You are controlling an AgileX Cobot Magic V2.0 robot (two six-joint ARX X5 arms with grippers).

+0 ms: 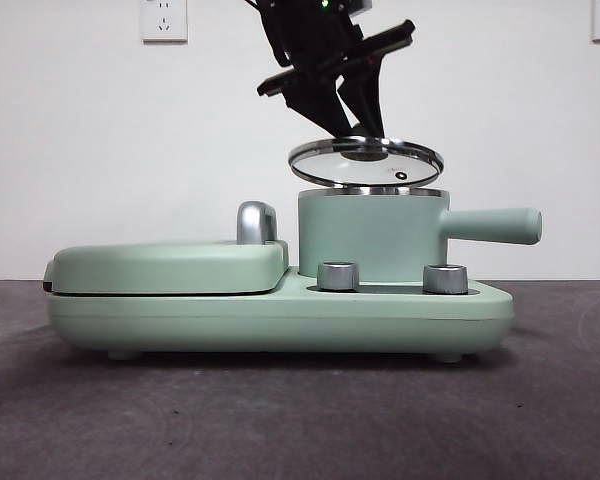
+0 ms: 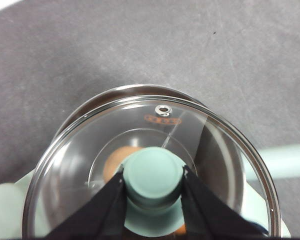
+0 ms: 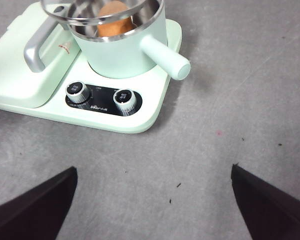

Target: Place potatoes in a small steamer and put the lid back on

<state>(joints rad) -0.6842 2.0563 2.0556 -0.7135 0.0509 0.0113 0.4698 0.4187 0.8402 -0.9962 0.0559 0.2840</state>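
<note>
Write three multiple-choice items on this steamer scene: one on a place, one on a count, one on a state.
1. Where is the potato?
A. On the table
B. Inside the small steamer
C. On the griddle lid

2. How many control knobs does the base carry?
A. Two
B. Three
C. Four

3. How is the lid?
A. Seated flat on the pot
B. Lying on the table
C. Held tilted above the rim

Key: 1 B, orange shows inside the pot; 2 A, two knobs on the black panel; 3 C, the left hand grips its knob.

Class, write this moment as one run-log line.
left gripper: shut on lid knob | lid: tilted above steamer | potato: inside | right gripper: open, waiting
</note>
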